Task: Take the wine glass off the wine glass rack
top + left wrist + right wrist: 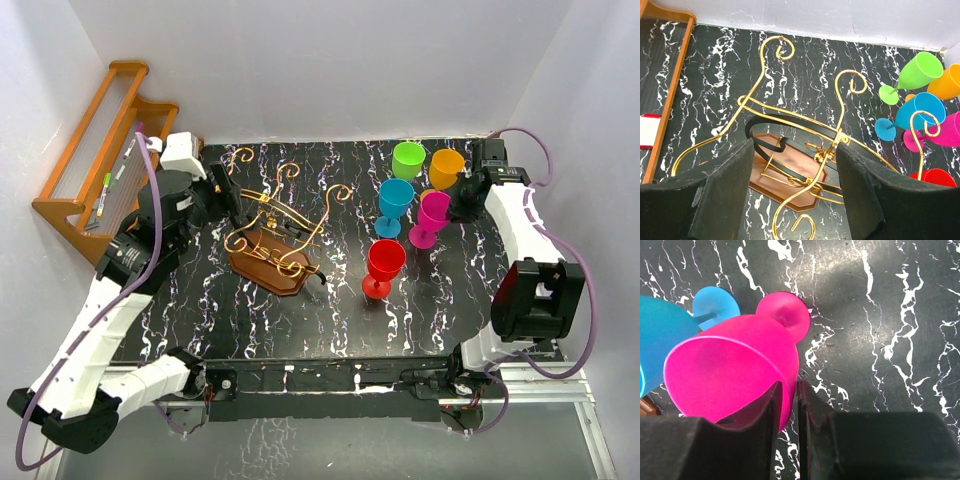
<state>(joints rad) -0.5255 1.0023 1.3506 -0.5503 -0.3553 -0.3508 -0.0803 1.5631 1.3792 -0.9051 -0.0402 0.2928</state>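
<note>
The wine glass rack [280, 218] is curly golden wire on a dark brown pointed-oval base [268, 270], left of the table's centre. No glass hangs on its arms. My left gripper [225, 200] is open and hovers at the rack's left side. In the left wrist view [795, 200] the wire scrolls [790, 112] and base [771, 184] show between its spread fingers. My right gripper [462, 195] is opening around the rim of a magenta wine glass [433, 215]. The right wrist view shows one finger inside the bowl [730, 370] and one outside.
Upright plastic glasses stand right of the rack: red [385, 262], blue [395, 200], green [408, 158], orange [446, 167]. An orange-brown stepped shelf with pens [100, 170] leans at the far left. White walls enclose the black marbled table [200, 300].
</note>
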